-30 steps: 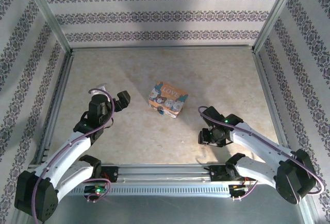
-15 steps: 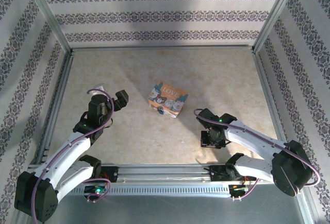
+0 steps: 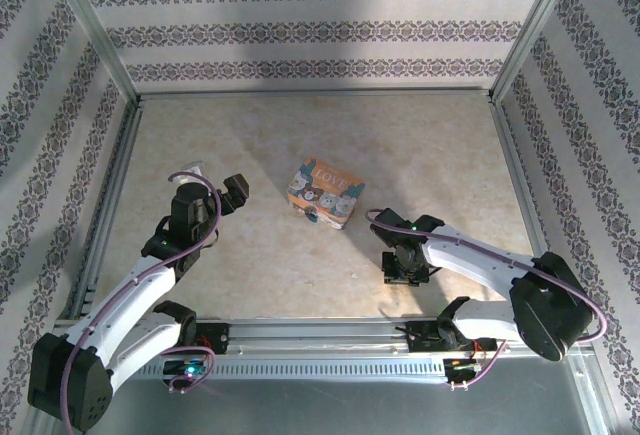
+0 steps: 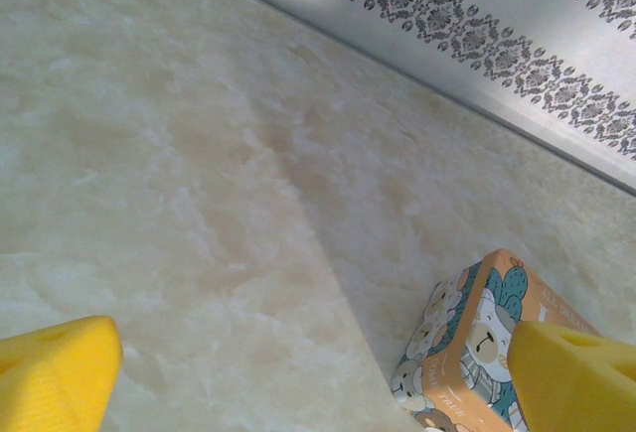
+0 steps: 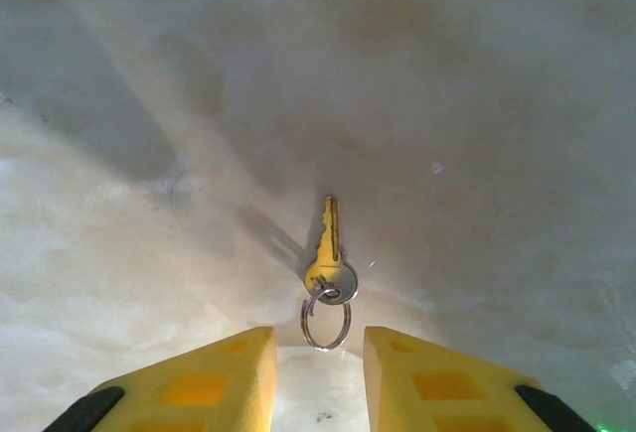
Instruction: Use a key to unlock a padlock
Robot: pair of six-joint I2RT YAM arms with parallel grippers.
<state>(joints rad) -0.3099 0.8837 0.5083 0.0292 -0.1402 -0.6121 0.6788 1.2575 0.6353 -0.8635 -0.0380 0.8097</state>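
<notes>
The right gripper (image 5: 318, 384) stands released, its yellow fingers (image 5: 199, 387) parted with nothing between them. The brass key (image 5: 330, 241) lies flat on the table (image 3: 420, 145) just beyond the fingertips. Its key ring (image 5: 326, 321) is at the mouth of the gap and its blade points away. In the overhead view this gripper (image 3: 403, 275) points straight down at the near-right part of the table, wrist bent sharply, with the forearm reaching leftward from its base.

The left gripper (image 4: 318, 382) is spread wide and empty, looking across bare table at the picture box (image 4: 477, 343). From above it (image 3: 238, 193) hangs left of the box, the arm stretched away from its near-left base.

The padlock (image 3: 313, 220) shows as a tiny teal-ended speck against the near side of the box, well apart from both grippers.

I judge the task to be barely begun. The key is not yet grasped, the padlock is untouched, and picking up, inserting and turning all remain.
</notes>
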